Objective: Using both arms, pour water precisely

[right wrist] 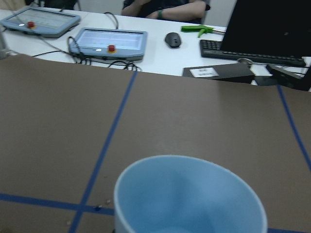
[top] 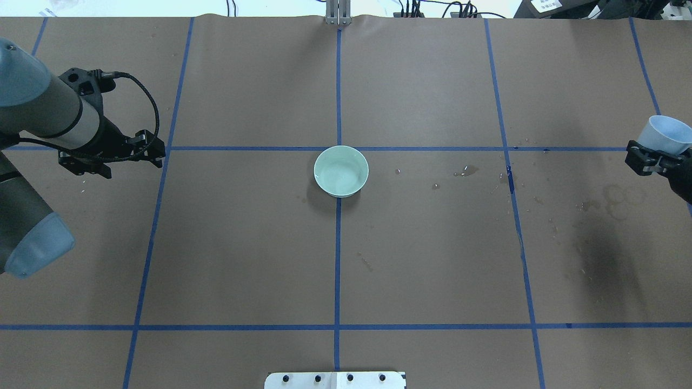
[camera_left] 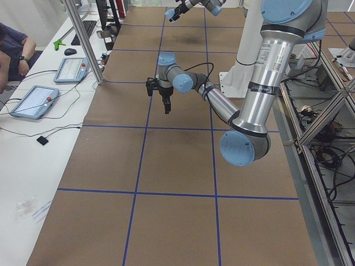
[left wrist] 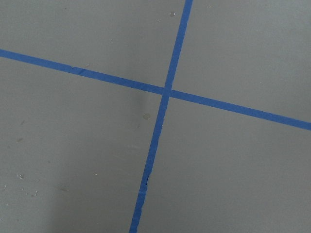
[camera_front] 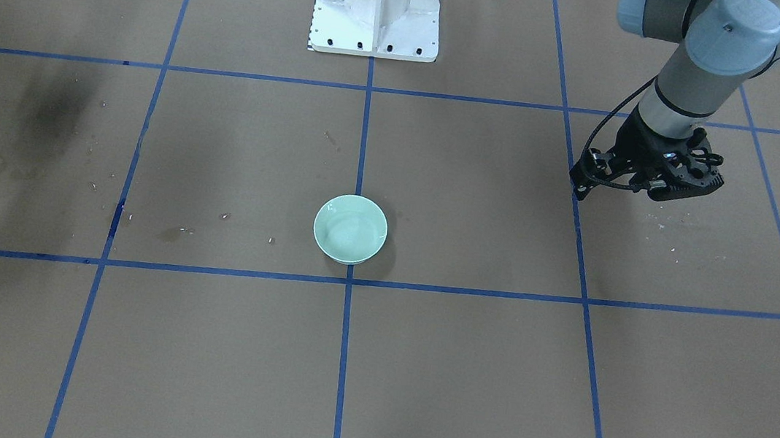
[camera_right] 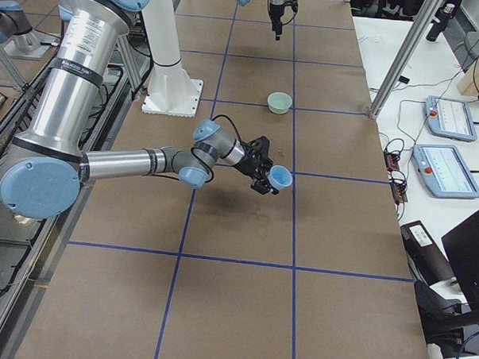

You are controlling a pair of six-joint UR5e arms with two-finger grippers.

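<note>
My right pincer [top: 647, 158] pinched a light-blue cup [top: 666, 133] at the right edge of the surface [top: 243, 243]. My left pincer [camera_left: 165, 104] hovered empty, spread wide open. The only water [top: 466, 172] I could see lay as drops right of the green bowl [top: 341, 170].

Brown-papered bench [top: 432, 259], marked off by a blue tape grid [top: 243, 148].

Pale green bowl [top: 341, 170] at centre, upright, sitting on the middle tape line just below a crossing.

Left arm [top: 48, 116] enters at the left edge. Its black claw [top: 151, 150] hangs by a tape crossing, well apart from the bowl. Its jaws stand wide open.

At the right edge, the right claw [top: 651, 159] is clamped on a pale blue cup [top: 667, 134], open mouth in view.

Glinting droplets [top: 466, 172] on the paper right of the bowl. Faint ring marks [top: 621, 197] and a dark smudge [top: 605, 270] lie nearer the right claw.

White base plate [top: 335, 380] at the bottom edge.
</note>
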